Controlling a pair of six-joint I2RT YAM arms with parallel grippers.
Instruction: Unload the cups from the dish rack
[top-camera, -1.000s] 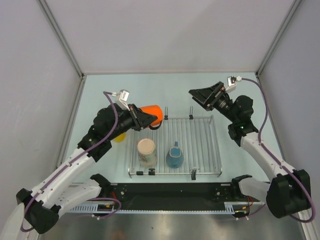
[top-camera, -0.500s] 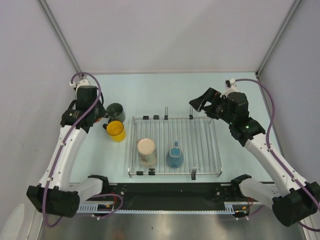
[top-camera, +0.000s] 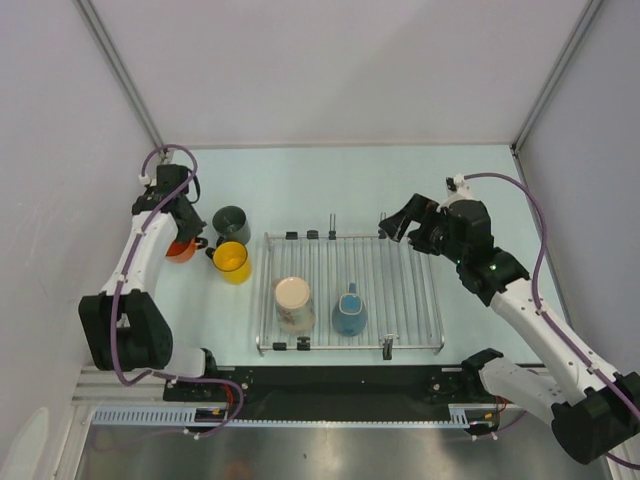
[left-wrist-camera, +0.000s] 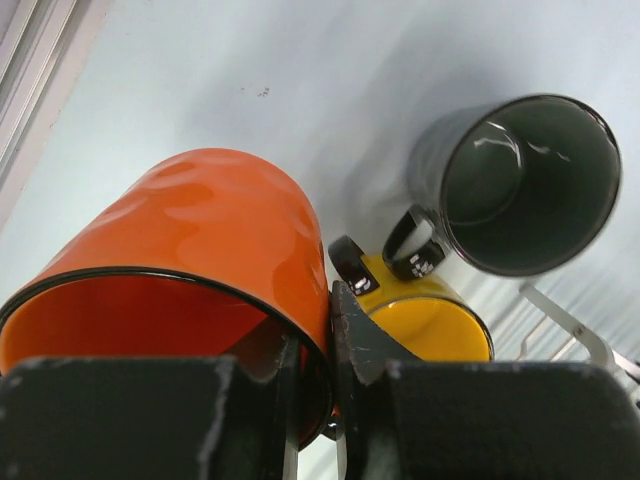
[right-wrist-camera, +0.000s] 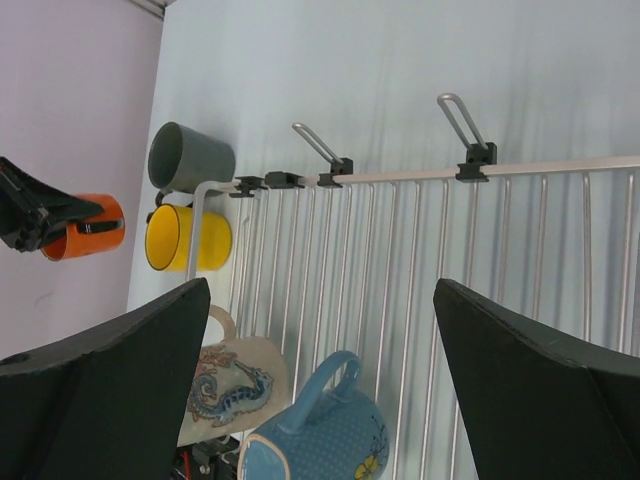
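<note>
Far left first: the left arm is folded up tight along the side wall, elbow high and wrist dipped toward the counter (top-camera: 300, 190). Its end effector (left-wrist-camera: 320, 345) is pinched almost fully closed on the wall of the orange mug (left-wrist-camera: 200, 250), one finger inside the rim and one outside. The mug hangs tilted, off the rack, near the counter's left edge. Whether it touches the surface, I can't tell.

Just beside it to the right, two mugs stand upright on the counter, mouths open: the dark grey-green mug (top-camera: 231, 224) behind, the yellow mug (top-camera: 232, 261) in front. Both sit close to the left rim of the dish rack (top-camera: 400, 285), crowding that corner.

On the rack, thin silver bars run in parallel, with short posts along the back edge. The cream-beige mug (top-camera: 294, 303), glossy with a printed figure on its side, sits at the front left. The blue mug (top-camera: 349, 312), speckled with small yellow flowers, is right next to it, handle pointing away.

Over on the right, the right arm stretches in from its base, forearm angled toward the rack's back right corner. Its end effector (top-camera: 398, 220) hovers there spread wide apart, holding nothing.
</note>
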